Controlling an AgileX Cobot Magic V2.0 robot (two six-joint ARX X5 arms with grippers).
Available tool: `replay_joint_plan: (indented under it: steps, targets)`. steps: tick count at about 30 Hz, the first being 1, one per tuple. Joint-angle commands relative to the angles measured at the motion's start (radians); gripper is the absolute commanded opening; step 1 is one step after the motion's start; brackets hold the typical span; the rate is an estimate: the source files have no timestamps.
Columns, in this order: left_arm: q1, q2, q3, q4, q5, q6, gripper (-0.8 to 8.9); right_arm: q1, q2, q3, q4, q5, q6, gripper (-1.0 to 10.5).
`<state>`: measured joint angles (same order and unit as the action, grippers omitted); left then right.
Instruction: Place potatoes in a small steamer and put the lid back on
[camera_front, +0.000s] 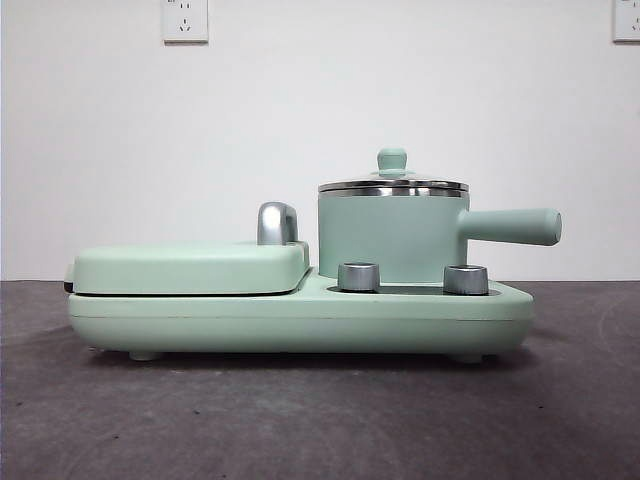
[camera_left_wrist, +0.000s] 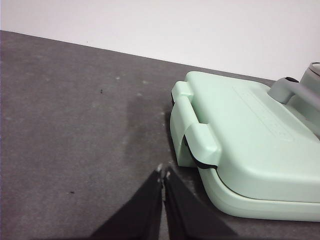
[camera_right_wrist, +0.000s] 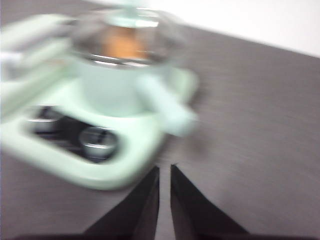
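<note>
The small steamer (camera_front: 390, 235) stands on the right half of the mint-green appliance, its straight handle pointing right. The lid (camera_front: 392, 180) sits on its steel rim, knob up. In the blurred right wrist view an orange-brown potato (camera_right_wrist: 122, 42) shows through the glass lid (camera_right_wrist: 131, 20) inside the steamer (camera_right_wrist: 117, 80). My right gripper (camera_right_wrist: 164, 168) is shut and empty, over the table a short way from the steamer's handle. My left gripper (camera_left_wrist: 163, 174) is shut and empty, above the dark table beside the grill end of the appliance.
A flat hinged grill plate (camera_front: 190, 268) with a chrome handle (camera_front: 277, 222) fills the appliance's left half. Two steel dials (camera_front: 359, 276) stand in front of the steamer. The dark table (camera_front: 300, 420) runs to a white wall with sockets (camera_front: 185, 20).
</note>
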<state>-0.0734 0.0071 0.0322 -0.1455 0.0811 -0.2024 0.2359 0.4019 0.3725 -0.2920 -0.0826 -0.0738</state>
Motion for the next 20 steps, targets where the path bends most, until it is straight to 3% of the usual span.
replay_joint_plan:
  steps: [1,7,13,20]
  targets:
    - [0.000,0.000,-0.019,0.011,0.001,0.000,0.06,-0.076,-0.146,-0.134,0.102,0.031,-0.002,0.3]
    - [0.000,0.000,-0.019,0.010,0.001,0.000,0.06,-0.156,-0.391,-0.304,0.150,0.031,0.022,0.3]
    - [0.000,-0.002,-0.019,0.010,0.001,0.000,0.06,-0.174,-0.398,-0.361,0.178,0.031,0.067,0.3]
    - [0.000,-0.003,-0.019,0.011,0.001,0.000,0.06,-0.173,-0.398,-0.360,0.195,0.031,0.067,0.3]
